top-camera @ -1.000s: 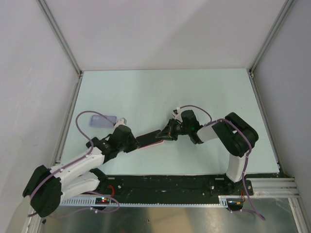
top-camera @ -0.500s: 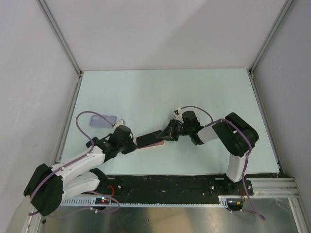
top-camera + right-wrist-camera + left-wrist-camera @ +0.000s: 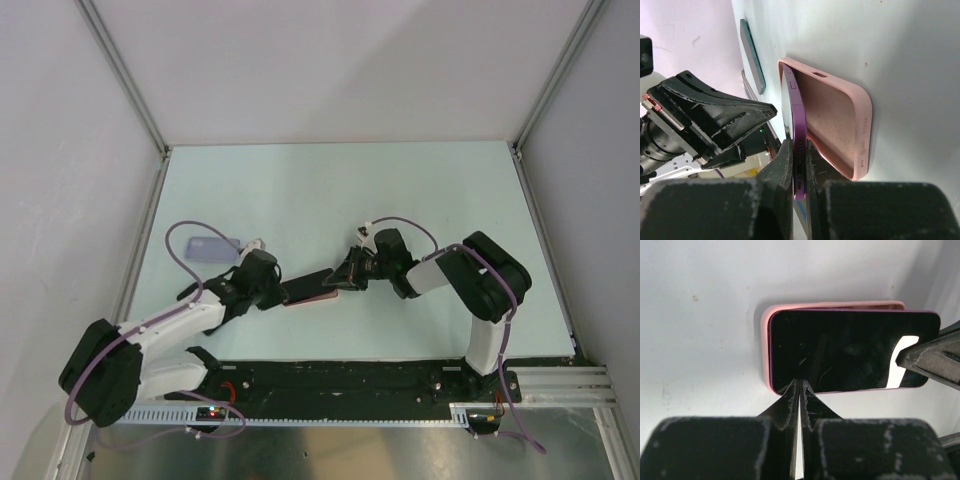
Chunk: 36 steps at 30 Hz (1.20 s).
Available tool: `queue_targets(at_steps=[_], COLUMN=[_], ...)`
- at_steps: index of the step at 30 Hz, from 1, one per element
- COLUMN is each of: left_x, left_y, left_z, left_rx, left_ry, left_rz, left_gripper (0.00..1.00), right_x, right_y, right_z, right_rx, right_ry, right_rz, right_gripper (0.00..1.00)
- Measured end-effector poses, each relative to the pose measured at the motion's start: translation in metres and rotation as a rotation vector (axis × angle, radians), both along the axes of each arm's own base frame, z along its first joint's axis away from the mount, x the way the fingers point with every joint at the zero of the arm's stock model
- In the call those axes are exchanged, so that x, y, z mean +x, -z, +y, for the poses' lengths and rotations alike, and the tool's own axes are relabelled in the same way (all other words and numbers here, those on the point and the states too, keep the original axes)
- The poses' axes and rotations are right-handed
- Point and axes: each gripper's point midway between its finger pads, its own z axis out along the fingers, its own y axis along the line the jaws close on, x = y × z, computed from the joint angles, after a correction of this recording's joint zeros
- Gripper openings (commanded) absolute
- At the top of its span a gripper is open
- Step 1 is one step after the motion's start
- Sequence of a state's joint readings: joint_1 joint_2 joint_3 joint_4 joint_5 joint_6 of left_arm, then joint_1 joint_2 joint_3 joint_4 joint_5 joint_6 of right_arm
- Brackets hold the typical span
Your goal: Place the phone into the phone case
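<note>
Two grippers: both are placed at the phone (image 3: 850,350), near the middle of the table (image 3: 400,190), the left one from the left side and the right one from the right.
Phone: dark screen up, purple rim; it is tilted over the pink case (image 3: 765,340) and not fully seated (a gap is seen at the right gripper's end, while the opposite end meets the case).
Pink case: laid flat on the table, open side up, under the phone.
Right gripper (image 3: 799,150): closed on the phone, whose purple edge is pinched between both fingers.
Left gripper (image 3: 799,385): fingers are closed tip to tip with nothing between them; the tips are set against the phone's near edge, by a corner.
Bluish flat slab (image 3: 212,247): laid near the table's left edge, well apart from the phone.
</note>
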State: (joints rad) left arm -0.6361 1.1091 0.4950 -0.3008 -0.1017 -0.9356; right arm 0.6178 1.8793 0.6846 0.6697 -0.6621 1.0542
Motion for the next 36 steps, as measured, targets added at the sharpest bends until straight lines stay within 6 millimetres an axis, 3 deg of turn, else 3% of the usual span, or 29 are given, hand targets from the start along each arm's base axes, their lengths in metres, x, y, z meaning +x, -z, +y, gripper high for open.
queue_targets(at_steps=[5, 20, 25, 27, 30, 36], left_x=[0.003, 0.005, 0.012, 0.012, 0.012, 0.012], left_y=[0.01, 0.014, 0.013, 0.013, 0.016, 0.017], left_z=[-0.003, -0.004, -0.006, -0.007, -0.007, -0.007], left_rx=[0.015, -0.01, -0.02, -0.024, -0.023, -0.027], left_ry=[0.003, -0.006, -0.015, -0.019, -0.026, -0.034], left_rz=[0.024, 0.002, -0.018, -0.018, -0.007, -0.003], left_gripper=[0.03, 0.01, 0.0, 0.0, 0.0, 0.0], right_x=[0.001, 0.001, 0.003, 0.005, 0.006, 0.016], right_y=[0.001, 0.003, 0.001, 0.006, 0.019, 0.009], right_z=[-0.001, 0.0, -0.002, -0.005, -0.017, -0.035], right_rx=[-0.014, -0.075, -0.118, -0.166, -0.26, -0.366], right_ry=[-0.001, -0.005, 0.015, 0.035, 0.066, 0.115], right_rz=[-0.025, -0.103, -0.118, -0.124, -0.122, -0.172], right_gripper=[0.0, 0.01, 0.27, 0.33, 0.4, 0.45])
